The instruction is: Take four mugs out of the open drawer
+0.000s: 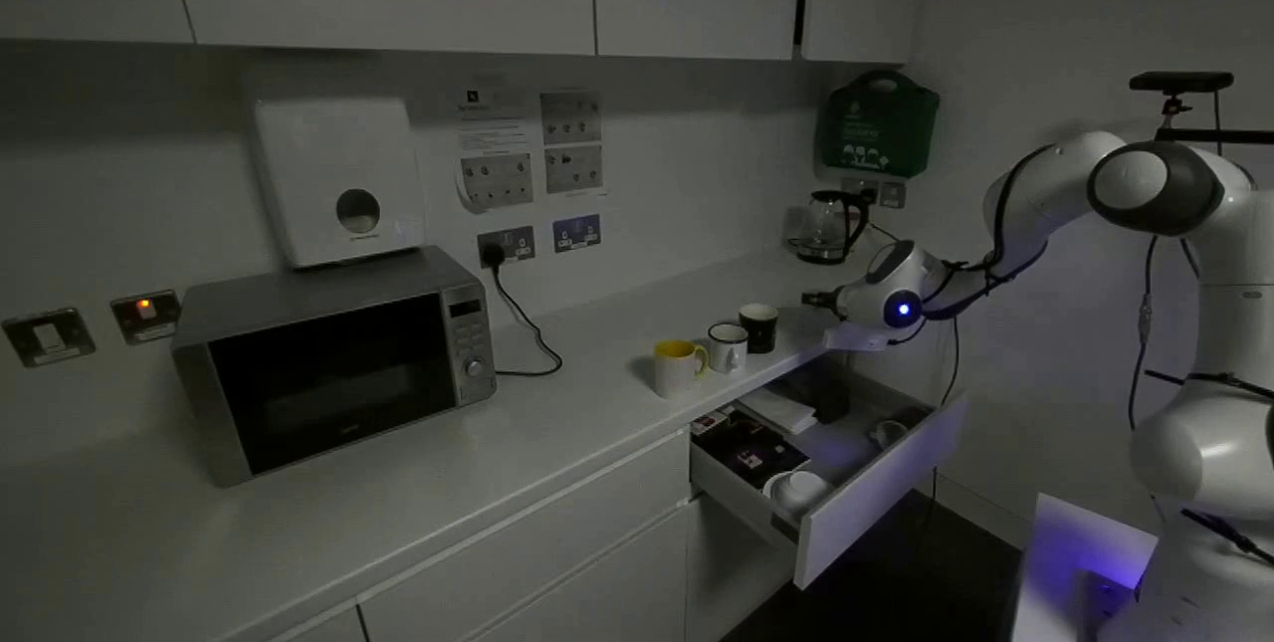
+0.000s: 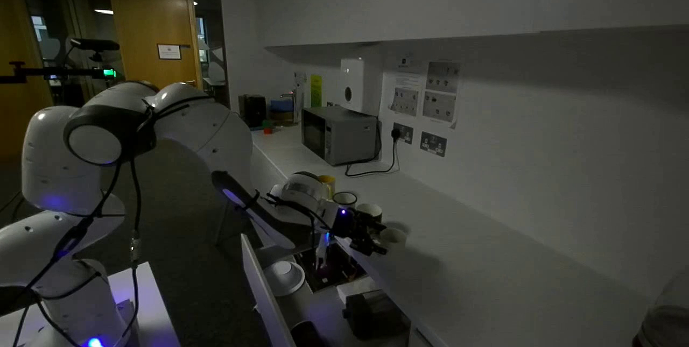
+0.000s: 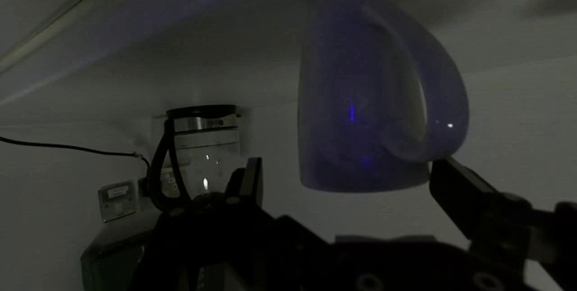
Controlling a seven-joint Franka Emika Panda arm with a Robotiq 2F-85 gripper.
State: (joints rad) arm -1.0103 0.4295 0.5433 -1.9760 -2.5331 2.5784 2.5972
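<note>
In an exterior view the camera looks slightly down from in front of the worktop (image 1: 418, 483) and faces the wall (image 1: 687, 184) at a slant. In an exterior view it stands near the drawer (image 2: 265, 290) and faces along the worktop toward the door (image 2: 150, 29), the arm (image 2: 220, 132) quite close. Both exterior views share the microwave (image 1: 333, 378), drawer and arm. The wrist view, upside down, looks past the end effector (image 3: 349, 164) to the wall, very close to a mug (image 3: 342, 79); it shares the glass jug (image 1: 824, 224) with an exterior view.
</note>
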